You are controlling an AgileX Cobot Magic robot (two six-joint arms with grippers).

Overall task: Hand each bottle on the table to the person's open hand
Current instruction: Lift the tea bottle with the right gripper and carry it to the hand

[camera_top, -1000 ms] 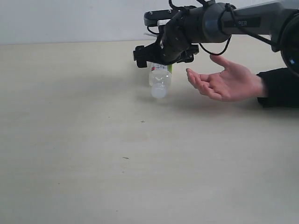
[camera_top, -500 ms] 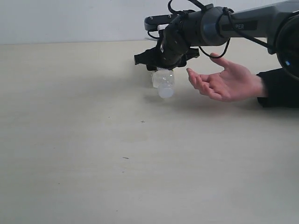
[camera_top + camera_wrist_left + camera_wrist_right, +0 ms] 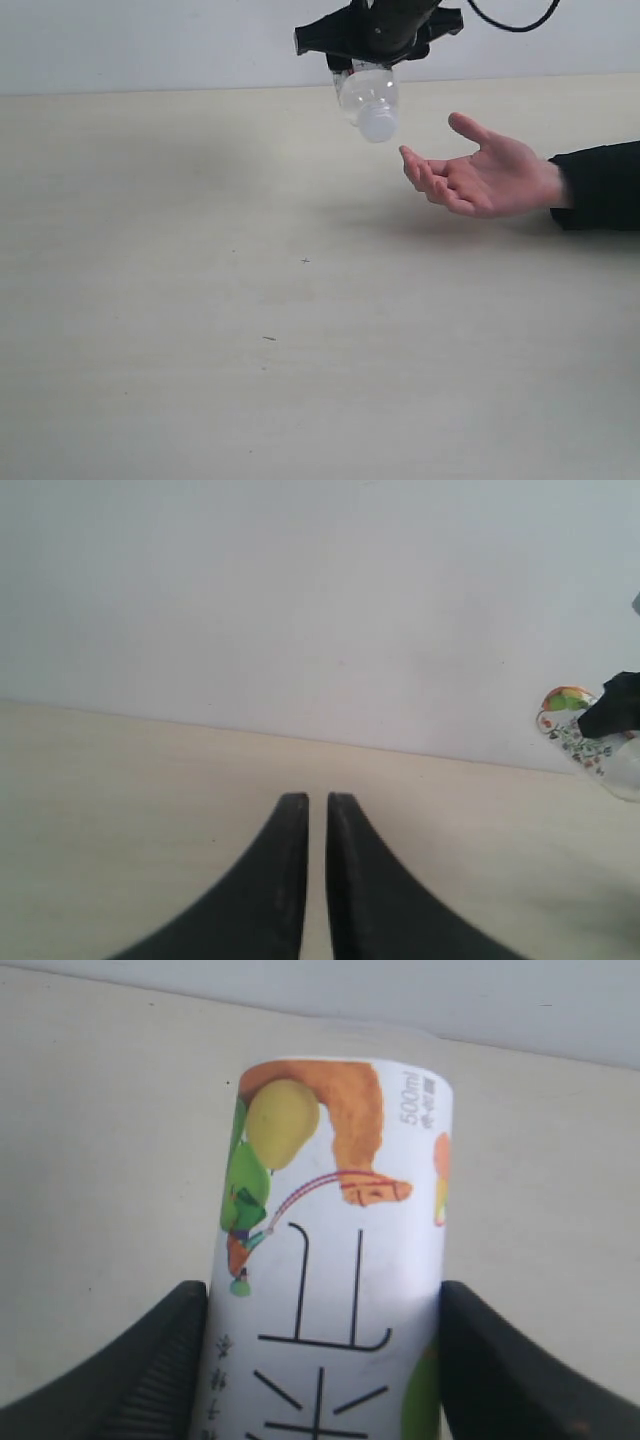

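My right gripper [image 3: 368,45] is shut on the white-green label bottle [image 3: 368,98] and holds it in the air, white cap tipped down toward the camera. The bottle hangs just left of and above the fingertips of the person's open hand [image 3: 490,175], which rests palm up over the table [image 3: 200,300]. In the right wrist view the bottle's label [image 3: 335,1230] fills the space between both black fingers [image 3: 150,1370]. My left gripper [image 3: 317,805] is shut and holds nothing, low over the table. The same bottle [image 3: 572,725] shows at the edge of the left wrist view.
A pale wall [image 3: 150,45] runs behind the table's far edge. The person's black sleeve [image 3: 600,185] lies at the right edge of the table. A few tiny dark specks [image 3: 268,338] mark the surface.
The right gripper has lifted the bottle from just above the table to well above it, moving slightly right toward the hand. The hand has stayed in place.
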